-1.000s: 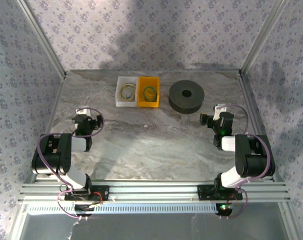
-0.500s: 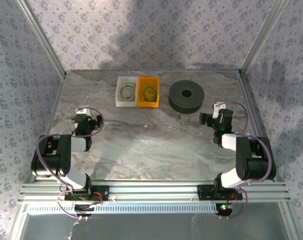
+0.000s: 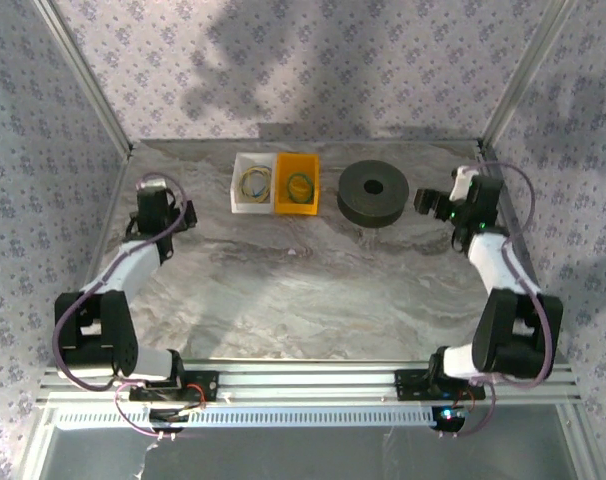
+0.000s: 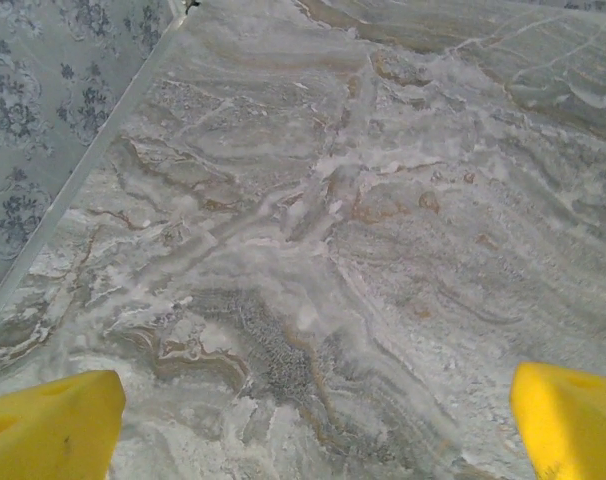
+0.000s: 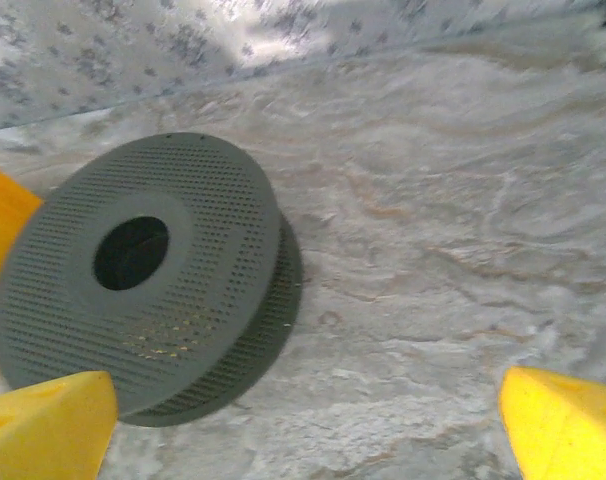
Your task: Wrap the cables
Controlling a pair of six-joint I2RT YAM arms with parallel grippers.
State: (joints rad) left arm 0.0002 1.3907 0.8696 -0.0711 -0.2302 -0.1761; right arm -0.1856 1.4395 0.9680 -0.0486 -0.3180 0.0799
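Observation:
Two small cable loops lie in bins at the back of the table: a yellowish cable [image 3: 254, 181] in the white bin [image 3: 237, 188] and a teal-green cable [image 3: 299, 184] in the orange bin [image 3: 309, 207]. My left gripper [image 3: 161, 212] hangs over bare marble near the left wall, well left of the bins. In the left wrist view it [image 4: 308, 430] is open, with nothing between its yellow fingertips [image 4: 48, 425]. My right gripper [image 3: 430, 203] is just right of the dark spool [image 3: 373, 190]. It [image 5: 303, 425] is open too, above bare table.
The dark grey spool [image 5: 143, 270] with a centre hole lies flat, right of the orange bin. Patterned walls and metal frame posts close in the table at the left [image 4: 73, 190], right and back. The marble table [image 3: 303, 290] stretches bare between the arms.
Both arms have reached out toward the back of the table. The left gripper moved back and left near the wall, the right gripper back and right beside the spool. Both stayed open.

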